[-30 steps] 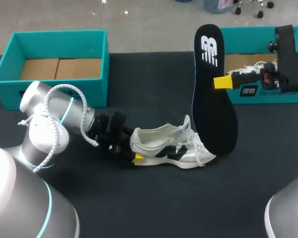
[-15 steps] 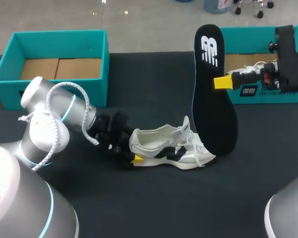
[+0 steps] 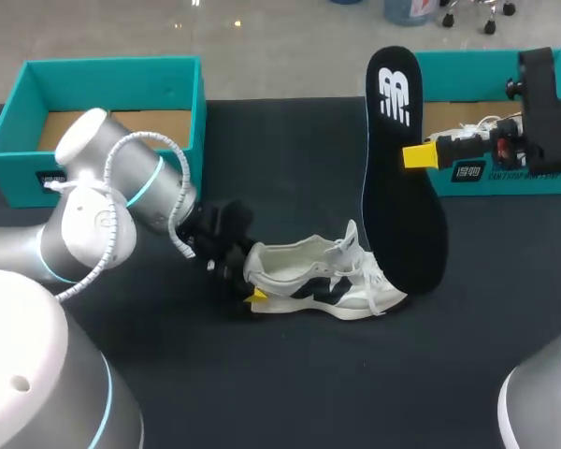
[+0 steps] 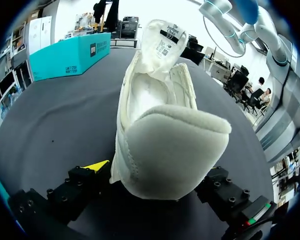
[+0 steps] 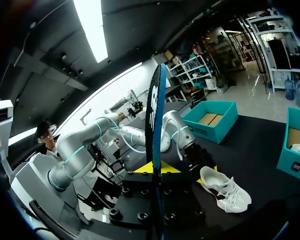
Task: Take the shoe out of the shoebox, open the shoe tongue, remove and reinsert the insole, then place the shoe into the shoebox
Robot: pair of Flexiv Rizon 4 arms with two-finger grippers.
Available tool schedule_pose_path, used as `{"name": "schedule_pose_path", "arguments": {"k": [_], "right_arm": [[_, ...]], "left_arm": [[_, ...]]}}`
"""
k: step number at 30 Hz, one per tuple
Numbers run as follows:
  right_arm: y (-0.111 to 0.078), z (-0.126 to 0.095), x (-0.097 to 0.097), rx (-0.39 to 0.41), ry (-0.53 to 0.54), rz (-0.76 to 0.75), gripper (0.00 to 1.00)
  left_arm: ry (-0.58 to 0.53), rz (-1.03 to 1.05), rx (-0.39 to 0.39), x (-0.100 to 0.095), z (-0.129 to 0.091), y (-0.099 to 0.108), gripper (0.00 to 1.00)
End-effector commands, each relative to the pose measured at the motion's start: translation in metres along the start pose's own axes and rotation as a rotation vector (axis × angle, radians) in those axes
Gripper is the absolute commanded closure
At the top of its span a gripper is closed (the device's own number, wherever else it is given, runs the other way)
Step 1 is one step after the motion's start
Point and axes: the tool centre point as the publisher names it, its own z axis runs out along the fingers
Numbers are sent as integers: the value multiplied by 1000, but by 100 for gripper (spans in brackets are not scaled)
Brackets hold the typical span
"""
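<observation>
Shoe (image 3: 318,281), white: set on the black table (image 3: 280,393) at lower centre, heel clamped between the widely parted fingers of the left gripper (image 3: 251,290). Insole (image 3: 402,187), black: held upright right of centre, pinched edgewise by the right gripper (image 3: 416,155). Teal shoebox (image 3: 112,70): open, upper left.

The shoe (image 3: 323,279) lies in the middle of the table (image 3: 290,374). Its heel is closed off by the left gripper (image 3: 249,282), which clamps it, with the left arm (image 3: 103,224) behind. The upright insole (image 3: 402,187), pinched by the right gripper (image 3: 409,155), stands just beside the toe and screens the right shoebox (image 3: 467,61). Open table lies in front of the shoe, also between the left shoebox (image 3: 112,65) and the insole.
</observation>
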Motion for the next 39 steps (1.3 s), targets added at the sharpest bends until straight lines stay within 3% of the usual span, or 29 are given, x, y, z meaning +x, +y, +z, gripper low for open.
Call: {"name": "schedule_pose_path", "arguments": {"k": [1, 13, 22, 33, 39], "right_arm": [[1, 2, -1, 2, 0, 2, 100], [1, 2, -1, 2, 0, 2, 100], [1, 2, -1, 2, 0, 2, 100], [1, 2, -1, 2, 0, 2, 100], [1, 2, -1, 2, 0, 2, 100]], "left_arm": [[-2, -1, -42, -1, -2, -2, 0], [-7, 14, -52, 1, -3, -3, 0], [-47, 25, -263, 1, -11, -6, 0], [-51, 57, -457, -1, -25, -18, 0], [-39, 72, -513, 4, -34, -26, 0]]}}
